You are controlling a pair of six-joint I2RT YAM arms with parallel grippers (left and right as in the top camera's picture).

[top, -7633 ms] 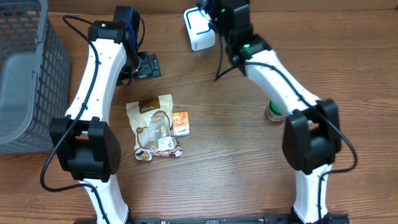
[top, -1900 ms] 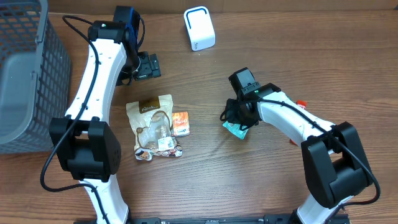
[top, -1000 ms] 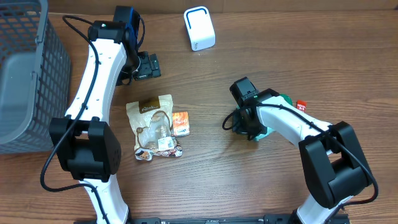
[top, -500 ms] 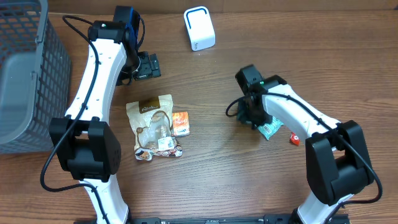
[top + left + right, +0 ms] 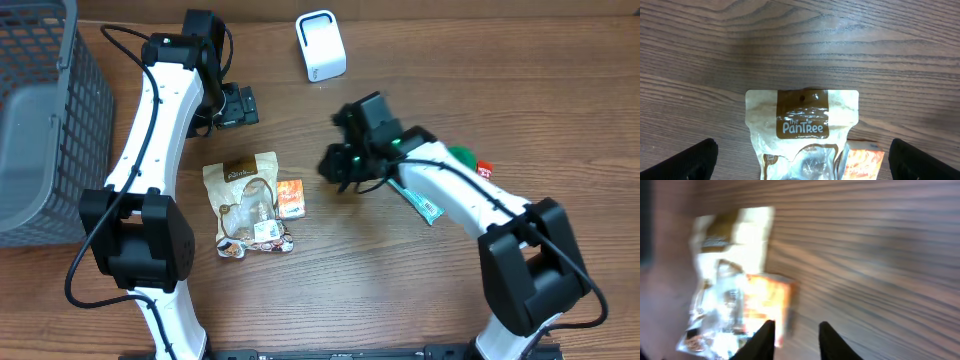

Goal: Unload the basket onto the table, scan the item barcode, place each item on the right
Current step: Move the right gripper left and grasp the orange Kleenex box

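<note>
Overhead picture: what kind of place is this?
Probably a pretend shop checkout on a wooden table: a grey basket, a white box that looks like a scanner, and the PanTree snack pouch.

A tan and brown snack bag (image 5: 803, 127) that says PanTree lies flat on the wooden table (image 5: 800, 45). A small orange packet (image 5: 865, 159) sits just beside it. The left gripper (image 5: 805, 161) shows two dark fingertips (image 5: 687, 160), far apart, in the bottom corners.
</note>
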